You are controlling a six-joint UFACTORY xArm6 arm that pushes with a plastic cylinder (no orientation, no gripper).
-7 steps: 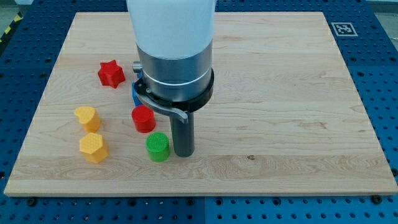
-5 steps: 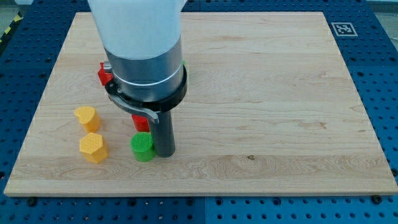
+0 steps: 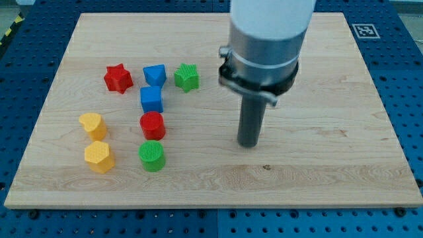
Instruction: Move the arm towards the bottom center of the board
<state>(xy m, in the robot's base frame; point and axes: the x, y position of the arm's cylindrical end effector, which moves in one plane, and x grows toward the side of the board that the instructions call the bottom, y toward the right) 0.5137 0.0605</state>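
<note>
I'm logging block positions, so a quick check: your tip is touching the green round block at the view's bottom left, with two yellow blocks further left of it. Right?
Not quite. My tip is not touching the green round block; it stands well apart, to the view's right of it on bare board, as the camera view shows. The two yellow blocks do lie further left of that block.

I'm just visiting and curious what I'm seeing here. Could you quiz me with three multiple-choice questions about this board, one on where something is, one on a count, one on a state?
1. My tip lies where relative to the blocks?
A. The view's right of them all
B. Between the yellow ones
C. Above the red star

2. How many blocks are on the board?
A. Six
B. Eight
C. Ten

3. Is my tip touching a block?
A. Yes, the green cylinder
B. Yes, the red cylinder
C. No

Answers: 1 A, every block lies left of it. 2 B, two each of red, blue, green, yellow. 3 C, bare wood surrounds it.
</note>
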